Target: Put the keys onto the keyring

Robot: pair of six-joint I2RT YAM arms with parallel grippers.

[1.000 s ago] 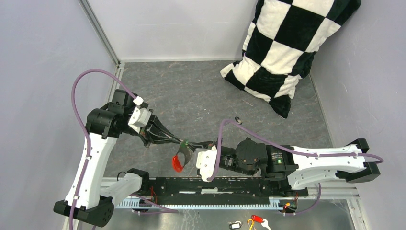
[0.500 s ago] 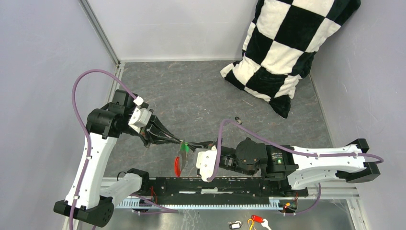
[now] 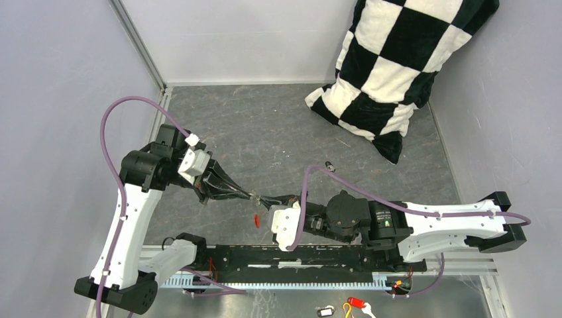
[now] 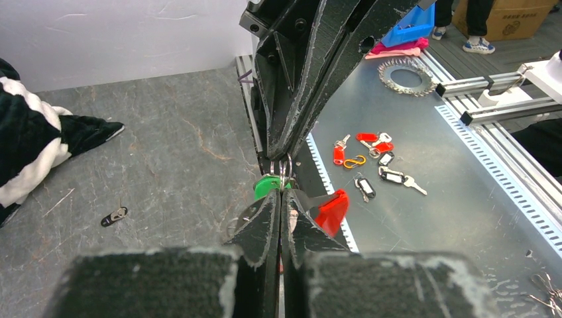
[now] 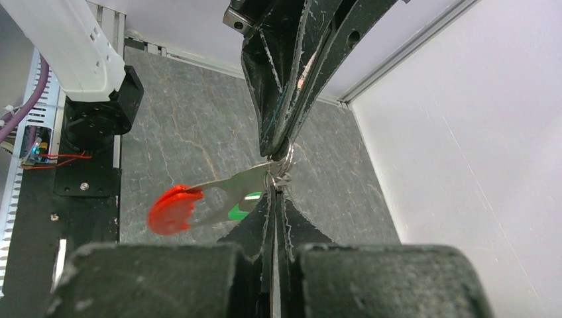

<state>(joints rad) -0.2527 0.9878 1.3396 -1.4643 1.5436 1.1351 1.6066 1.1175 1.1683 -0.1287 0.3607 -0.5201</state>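
1. Two grippers meet tip to tip above the table (image 3: 278,126): left gripper (image 4: 280,197) and right gripper (image 5: 274,193), both pinched tight on the keyring (image 5: 283,167).
2. Red key (image 5: 173,207) and green key (image 4: 266,186) hang from the keyring.
3. Dark key (image 3: 329,166) lies on the table, well apart.

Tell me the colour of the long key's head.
The key head is red; the right wrist view shows it best.
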